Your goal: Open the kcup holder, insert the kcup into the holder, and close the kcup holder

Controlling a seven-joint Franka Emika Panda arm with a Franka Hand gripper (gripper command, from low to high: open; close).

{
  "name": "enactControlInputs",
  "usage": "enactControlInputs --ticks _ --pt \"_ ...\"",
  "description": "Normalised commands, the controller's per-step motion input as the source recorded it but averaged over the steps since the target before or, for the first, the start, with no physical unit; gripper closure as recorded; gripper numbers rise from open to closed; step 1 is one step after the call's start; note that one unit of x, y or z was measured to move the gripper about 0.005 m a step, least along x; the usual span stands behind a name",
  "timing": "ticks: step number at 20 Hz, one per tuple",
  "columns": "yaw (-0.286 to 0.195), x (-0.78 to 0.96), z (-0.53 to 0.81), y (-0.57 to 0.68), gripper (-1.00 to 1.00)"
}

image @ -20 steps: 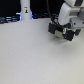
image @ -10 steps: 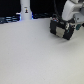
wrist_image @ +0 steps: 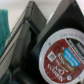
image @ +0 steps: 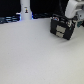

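Note:
The kcup holder (image: 61, 29) is a black box with grey handles on its front, at the far right of the table in the exterior view. My gripper (image: 69, 21) hangs right over its top, on the white arm (image: 73, 7). The fingers are too blurred to tell whether they are open or shut. In the wrist view, black angled panels of the holder (wrist_image: 27, 37) fill the frame. A round pod with a dark reddish-brown top and white rim (wrist_image: 60, 52) sits close among them. The kcup with the green and white top is not in view.
A white bottle-like object (image: 26, 11) stands at the table's back edge against a dark background. The white table (image: 30, 55) spreads across the exterior view's left and front. A teal patch (wrist_image: 4, 27) shows at the edge of the wrist view.

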Motion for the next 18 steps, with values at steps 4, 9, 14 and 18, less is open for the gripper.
enactControlInputs --ticks 4,9,14,18 --pt "0.042 -0.14 0.00 0.22 -1.00" --pt "0.054 -0.04 0.00 0.31 -1.00" --pt "0.099 -0.08 0.01 0.56 -1.00" --pt "0.023 -0.22 0.00 0.22 -1.00"
